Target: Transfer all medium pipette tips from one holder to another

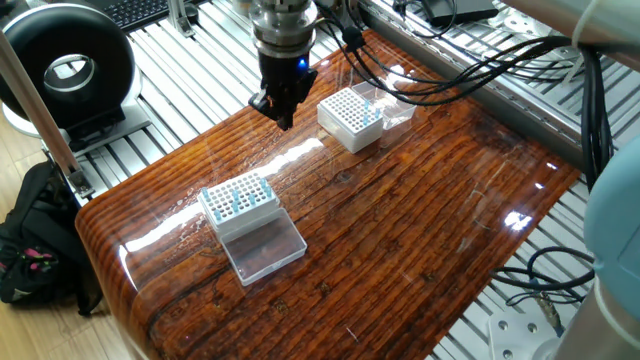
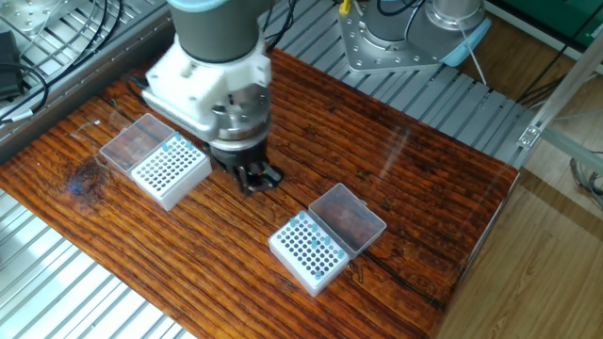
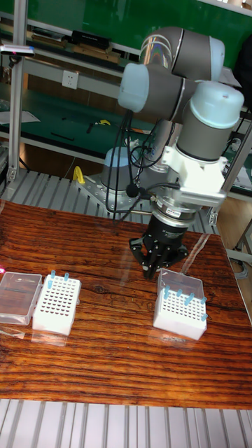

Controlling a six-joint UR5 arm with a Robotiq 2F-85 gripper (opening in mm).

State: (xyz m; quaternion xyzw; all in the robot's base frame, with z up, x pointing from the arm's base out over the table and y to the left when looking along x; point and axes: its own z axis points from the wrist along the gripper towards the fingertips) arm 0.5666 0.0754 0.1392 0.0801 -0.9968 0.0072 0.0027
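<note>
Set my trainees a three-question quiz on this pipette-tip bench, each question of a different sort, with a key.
1. True or false: the gripper hangs directly above one of the holders.
2. In one fixed view, which holder carries more medium pipette tips? A) the far holder B) the near holder C) both carry the same number
3. Fill in: the clear lids of both holders are ____.

Key: 1 false, it is over bare table between the holders; 2 B; 3 open.
</note>
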